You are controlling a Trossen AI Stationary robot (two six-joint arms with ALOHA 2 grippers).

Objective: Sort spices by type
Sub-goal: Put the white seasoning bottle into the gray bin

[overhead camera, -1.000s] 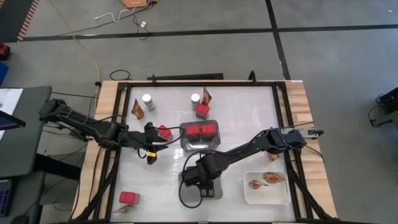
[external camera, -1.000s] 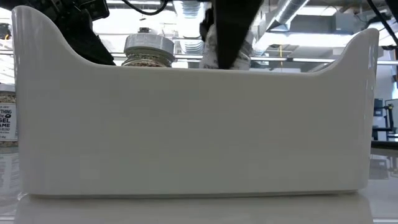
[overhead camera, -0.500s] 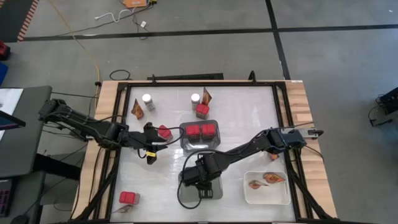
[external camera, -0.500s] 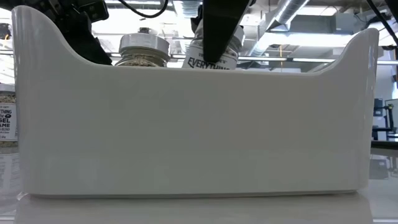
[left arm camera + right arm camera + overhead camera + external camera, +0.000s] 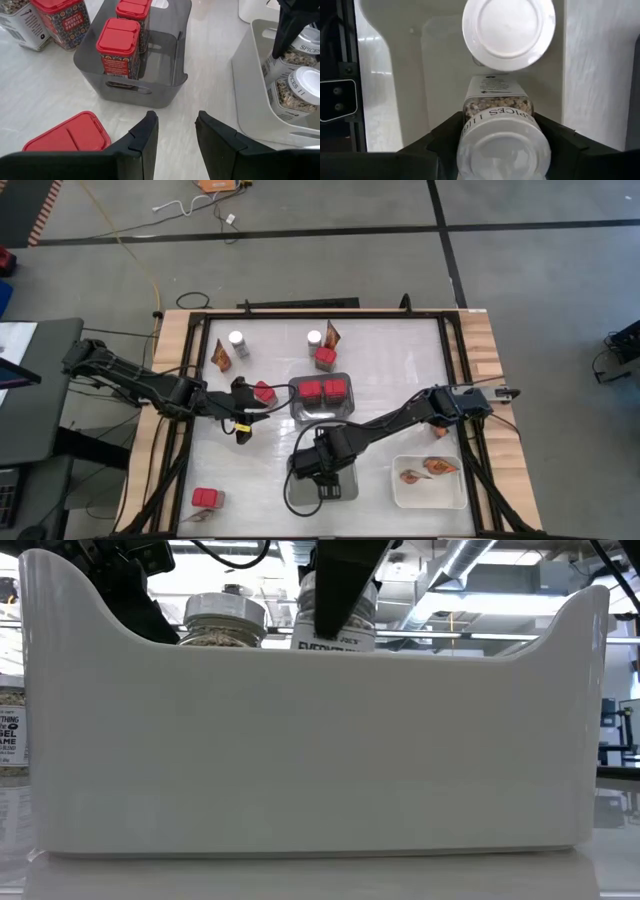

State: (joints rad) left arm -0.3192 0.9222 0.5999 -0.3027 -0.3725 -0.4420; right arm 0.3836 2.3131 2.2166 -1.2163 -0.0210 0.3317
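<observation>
I have the right gripper (image 5: 500, 150) pinching a jar (image 5: 498, 112) below its lid over the white tray (image 5: 300, 740); rigid, smooth, probably slippery; left gripper (image 5: 175, 137) waits, fingers apart.

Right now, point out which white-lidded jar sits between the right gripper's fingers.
The tilted jar in the white tray; its neighbour there stands upright, free of the right gripper.

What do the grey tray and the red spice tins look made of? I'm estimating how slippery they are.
The grey tray looks like smooth, translucent smoky plastic: its contents show through the walls. The red spice tins look like printed metal bodies with glossy red lids, probably plastic, judging by moulded flip-top seams; uncertain.
</observation>
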